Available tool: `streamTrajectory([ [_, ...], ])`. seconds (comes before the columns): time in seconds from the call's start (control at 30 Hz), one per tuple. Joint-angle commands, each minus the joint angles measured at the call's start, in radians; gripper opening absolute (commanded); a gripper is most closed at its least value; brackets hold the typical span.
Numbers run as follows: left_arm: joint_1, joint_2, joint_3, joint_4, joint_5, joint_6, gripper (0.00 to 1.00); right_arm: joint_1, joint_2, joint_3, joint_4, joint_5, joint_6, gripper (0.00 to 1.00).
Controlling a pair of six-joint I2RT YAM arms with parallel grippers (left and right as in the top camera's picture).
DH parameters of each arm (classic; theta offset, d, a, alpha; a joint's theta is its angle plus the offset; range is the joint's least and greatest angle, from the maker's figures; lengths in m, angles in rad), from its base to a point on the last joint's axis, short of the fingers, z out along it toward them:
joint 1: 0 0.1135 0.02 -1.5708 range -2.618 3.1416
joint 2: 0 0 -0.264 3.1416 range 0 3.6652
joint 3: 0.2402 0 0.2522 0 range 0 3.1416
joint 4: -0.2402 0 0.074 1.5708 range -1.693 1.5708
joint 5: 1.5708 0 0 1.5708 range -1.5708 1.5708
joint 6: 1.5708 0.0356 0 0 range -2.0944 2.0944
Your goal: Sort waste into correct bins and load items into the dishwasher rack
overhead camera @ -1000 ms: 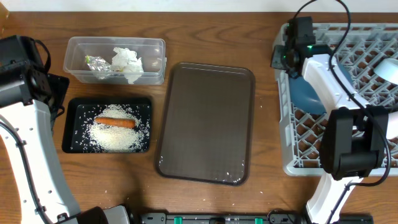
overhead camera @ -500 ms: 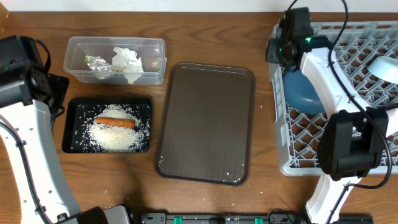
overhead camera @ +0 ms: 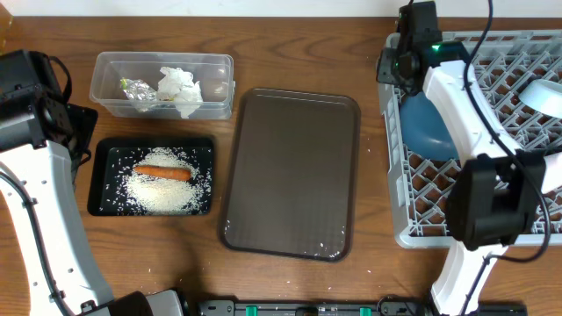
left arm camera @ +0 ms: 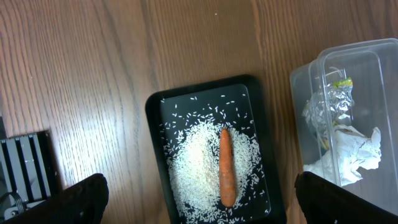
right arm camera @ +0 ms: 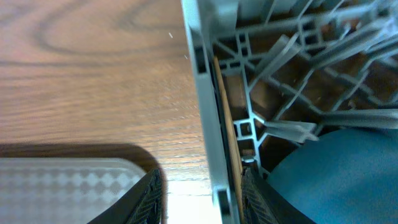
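Observation:
My right gripper [overhead camera: 397, 66] is at the far left corner of the grey dishwasher rack [overhead camera: 392, 175]. It is open and straddles the rack's left wall [right arm camera: 202, 93]. A thin wooden chopstick [right arm camera: 225, 112] lies along the inside of that wall, by my inner finger [right arm camera: 252, 196]. The dark-blue bowl [overhead camera: 428, 127] stands on edge in the rack, next to it. My left gripper [left arm camera: 199, 199] hangs wide open above the black tray [left arm camera: 152, 118], which holds rice [left arm camera: 199, 162] and the carrot [left arm camera: 227, 165]. The clear tub [overhead camera: 105, 83] holds the napkin [overhead camera: 180, 88] and foil wrapper [overhead camera: 136, 89].
The brown serving tray [overhead camera: 290, 171] lies between the bins and the rack, with a few rice grains near its front edge. A pale dish [overhead camera: 549, 95] sits at the rack's right side. My left arm [overhead camera: 35, 114] fills the table's left edge.
My right gripper moved toward the far corner of the rack and its jaws widened. The rack and the blue bowl shifted slightly left. The left arm stayed still.

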Motion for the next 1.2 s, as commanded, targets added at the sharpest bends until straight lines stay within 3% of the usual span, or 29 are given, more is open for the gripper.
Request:
streamTrajectory([
  [0.0, 0.005, 0.0, -0.008, -0.004, -0.005, -0.013, 0.98, 0.012, 0.056, 0.011, 0.002, 0.009, -0.009, 0.39],
  [0.17, 0.005, 0.0, -0.008, -0.004, -0.005, -0.013, 0.98, 0.014, 0.071, 0.011, 0.009, -0.001, -0.016, 0.38],
  [0.33, 0.005, 0.0, -0.008, -0.004, -0.005, -0.013, 0.98, 0.005, 0.072, 0.011, 0.019, 0.0, -0.015, 0.24],
  [0.57, 0.005, 0.0, -0.008, -0.004, -0.005, -0.013, 0.98, -0.024, 0.072, 0.011, 0.012, 0.011, -0.017, 0.12],
  [1.17, 0.005, 0.0, -0.008, -0.004, -0.005, -0.013, 0.98, -0.036, 0.072, 0.012, 0.01, 0.012, -0.182, 0.13],
])
